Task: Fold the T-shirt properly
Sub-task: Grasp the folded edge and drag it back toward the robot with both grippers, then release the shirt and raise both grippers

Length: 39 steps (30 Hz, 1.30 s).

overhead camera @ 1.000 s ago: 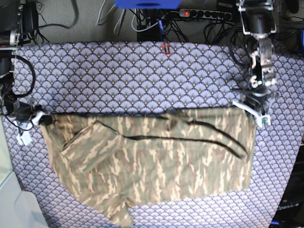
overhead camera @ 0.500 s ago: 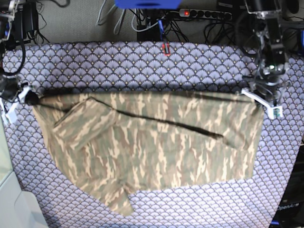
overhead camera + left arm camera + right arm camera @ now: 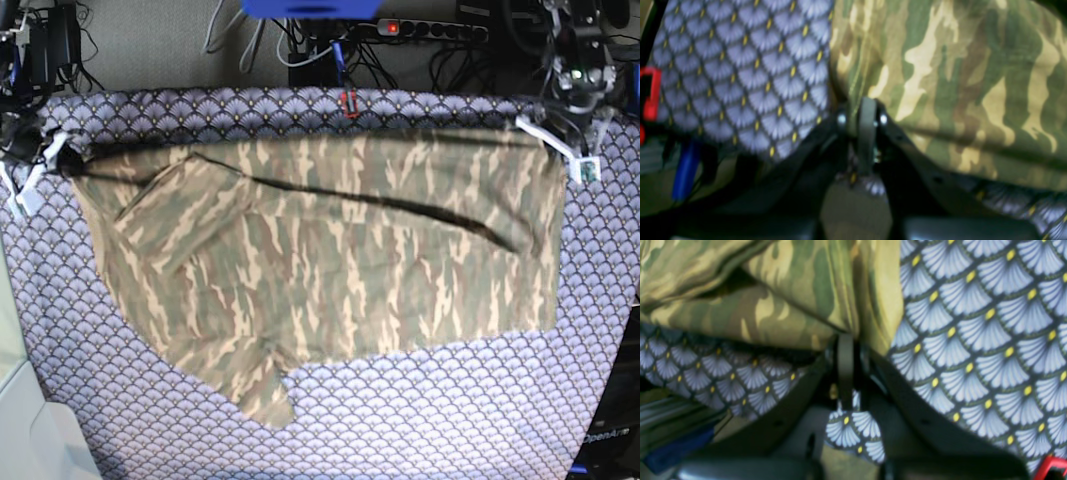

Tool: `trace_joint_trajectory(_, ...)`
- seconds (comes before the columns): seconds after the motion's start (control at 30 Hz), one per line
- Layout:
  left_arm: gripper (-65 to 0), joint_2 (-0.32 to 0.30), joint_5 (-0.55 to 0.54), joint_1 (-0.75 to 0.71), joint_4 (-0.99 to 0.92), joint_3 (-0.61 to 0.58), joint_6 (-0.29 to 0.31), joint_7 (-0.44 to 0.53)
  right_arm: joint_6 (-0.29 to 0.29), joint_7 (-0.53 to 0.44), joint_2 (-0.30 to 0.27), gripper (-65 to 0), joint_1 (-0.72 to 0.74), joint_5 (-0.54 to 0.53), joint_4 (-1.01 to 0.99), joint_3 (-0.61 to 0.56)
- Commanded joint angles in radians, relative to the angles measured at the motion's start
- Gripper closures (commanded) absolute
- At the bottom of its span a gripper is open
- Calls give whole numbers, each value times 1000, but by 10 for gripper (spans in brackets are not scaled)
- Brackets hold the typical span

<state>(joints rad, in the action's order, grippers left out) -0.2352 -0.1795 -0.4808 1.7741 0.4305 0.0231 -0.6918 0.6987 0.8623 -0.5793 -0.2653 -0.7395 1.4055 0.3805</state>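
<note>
A table cloth [image 3: 420, 410] with a purple scallop pattern and small yellow dots covers the whole table, reaching the left, right and near edges of the base view. Beyond its far edge lies a grey floor [image 3: 140, 60], crossed by loose black and white cables [image 3: 300, 50]. A black power strip [image 3: 430, 30] with a lit red switch lies at far centre-right. A blue object [image 3: 310, 8] sits at the far edge, top centre. A small red clip [image 3: 349, 102] stands at the cloth's far edge. A pale surface [image 3: 25, 430] shows at near left. Light is even and soft.
</note>
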Motion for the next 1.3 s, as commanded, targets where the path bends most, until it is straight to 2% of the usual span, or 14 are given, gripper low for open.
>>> trace_joint_trajectory(0.0,-7,-14,15,-8,19,9,-10,21,-1,-15,-23,0,-7,-13,14,12)
trace_joint_trajectory(0.27,-7,-16,16,-19,8,9,-10,21,-1,-8,11,0,-29,-13,14,10)
trace_joint_trajectory(0.47,-9,-14,16,-16,8,9,-10,19,-1,-5,14,0,-30,-12,13,10)
trace_joint_trajectory(0.6,-13,-14,11,-16,8,8,-10,10,-1,44,14,0,-25,-12,13,12)
trace_joint_trajectory(0.67,-53,-14,10,-16,11,4,-10,11,-1,59,14,-36,-22,-13,14,12)
trace_joint_trajectory(0.73,-135,-13,10,-16,19,3,-10,10,-1,74,14,-97,-21,-13,14,12)
trace_joint_trajectory(0.87,-339,-13,10,-16,20,4,-10,19,-1,82,15,-244,-19,-13,13,12)
trace_joint_trajectory(0.9,-366,-13,10,-16,20,4,-10,17,-1,82,14,-269,-19,-13,11,13)
trace_joint_trajectory(0.97,-379,-14,8,-16,20,6,-9,21,-1,84,12,-297,-22,-10,8,53)
trace_joint_trajectory(1.07,-379,-14,8,0,31,9,-9,21,-1,113,9,-299,-22,2,7,140)
trace_joint_trajectory(1.27,-382,-14,8,14,162,9,-9,10,-1,127,-31,-299,36,142,7,248)
